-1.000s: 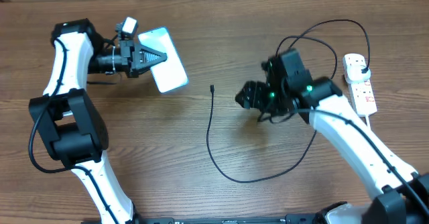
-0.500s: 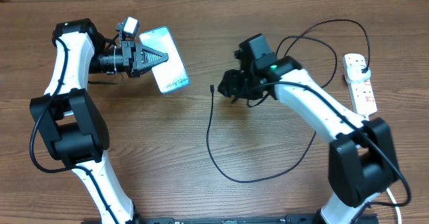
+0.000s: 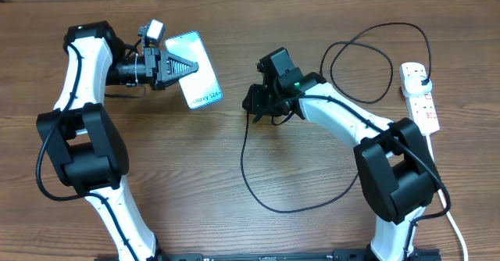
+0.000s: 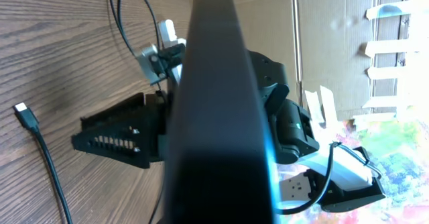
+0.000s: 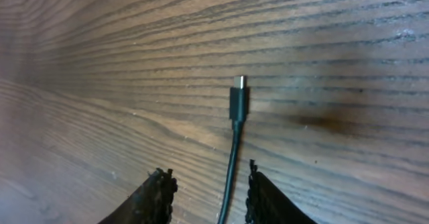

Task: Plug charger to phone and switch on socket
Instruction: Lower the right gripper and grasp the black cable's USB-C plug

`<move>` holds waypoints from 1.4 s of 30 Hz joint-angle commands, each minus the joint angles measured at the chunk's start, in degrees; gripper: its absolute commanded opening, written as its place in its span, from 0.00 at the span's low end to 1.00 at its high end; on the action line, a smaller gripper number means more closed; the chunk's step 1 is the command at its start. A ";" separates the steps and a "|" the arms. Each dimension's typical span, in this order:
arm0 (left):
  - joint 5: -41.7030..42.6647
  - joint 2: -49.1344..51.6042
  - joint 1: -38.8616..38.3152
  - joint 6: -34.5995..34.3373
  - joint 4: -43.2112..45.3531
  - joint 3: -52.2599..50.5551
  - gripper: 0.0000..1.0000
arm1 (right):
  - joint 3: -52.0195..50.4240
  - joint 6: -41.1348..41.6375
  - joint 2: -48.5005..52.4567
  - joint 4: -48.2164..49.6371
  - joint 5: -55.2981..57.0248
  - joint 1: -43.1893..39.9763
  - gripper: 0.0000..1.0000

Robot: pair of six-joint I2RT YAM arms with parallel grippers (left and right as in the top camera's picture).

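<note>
My left gripper (image 3: 181,68) is shut on the phone (image 3: 199,80) and holds it raised at the far left, its light blue screen facing up. In the left wrist view the phone (image 4: 221,117) shows edge-on as a dark bar. The charger cable (image 3: 244,159) lies on the table in a long loop, and its white plug (image 3: 422,76) sits in the white socket strip (image 3: 422,103) at the far right. My right gripper (image 3: 254,105) is open and low over the connector tip. In the right wrist view the connector (image 5: 238,95) lies just ahead of the fingers (image 5: 158,196), and the cable runs between them.
The cable loops across the table's middle and back right (image 3: 367,58). The strip's thick white cord (image 3: 453,222) runs off the front right. A cardboard wall (image 4: 335,43) stands behind the table. The connector tip (image 4: 23,111) and my right gripper (image 4: 114,137) show in the left wrist view.
My right arm has swung left across the table and now sits over the cable's connector end. My left gripper has held the phone almost still, turning it slightly.
</note>
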 commanded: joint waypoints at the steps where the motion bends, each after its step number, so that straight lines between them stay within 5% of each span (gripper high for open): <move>1: 2.47 -0.48 -0.42 2.36 -0.20 0.52 0.04 | 1.60 -0.28 1.57 0.79 3.67 1.05 0.35; 42: 2.43 -0.48 -0.46 1.18 -0.22 0.52 0.04 | 1.57 6.05 7.78 2.60 22.18 6.69 0.20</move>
